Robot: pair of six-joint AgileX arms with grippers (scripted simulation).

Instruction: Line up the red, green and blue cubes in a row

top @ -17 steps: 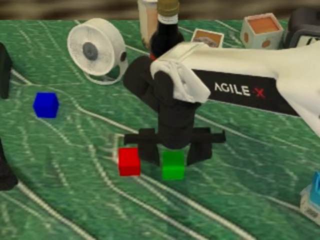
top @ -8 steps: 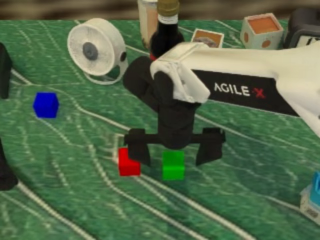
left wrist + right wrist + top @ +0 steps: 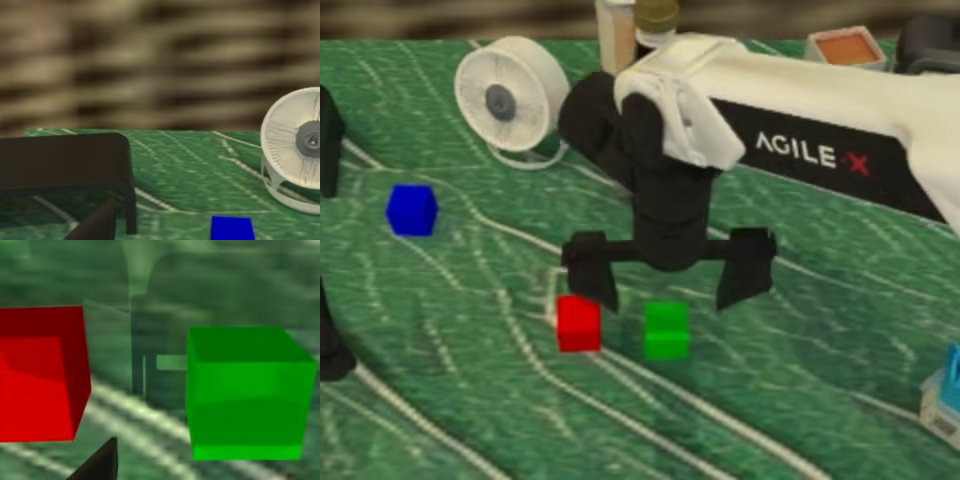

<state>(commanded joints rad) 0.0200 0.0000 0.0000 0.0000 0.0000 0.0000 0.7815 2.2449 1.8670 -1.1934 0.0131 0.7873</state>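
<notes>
Fingers (image 3: 593, 278) of my right gripper (image 3: 669, 280) are spread wide with nothing between them; the gripper hangs just behind the red cube (image 3: 578, 323) and the green cube (image 3: 666, 330), clear of both in the top view. One dark fingertip sits just beside the red cube's far upper edge, and I cannot tell whether it touches. The other finger stands off beyond the green cube's right side.

Both cubes rest flat on the green table (image 3: 470, 400), side by side with a gap of bare cloth between them. My right wrist view shows the same pair, red (image 3: 40, 375) and green (image 3: 247, 395), square and upright. The blue cube (image 3: 412, 210) sits well apart toward the table's left, with open cloth around it; it also shows in my left wrist view (image 3: 231, 228), near the white fan (image 3: 512, 95).

My left gripper is partly in sight, parked at the left edge.
</notes>
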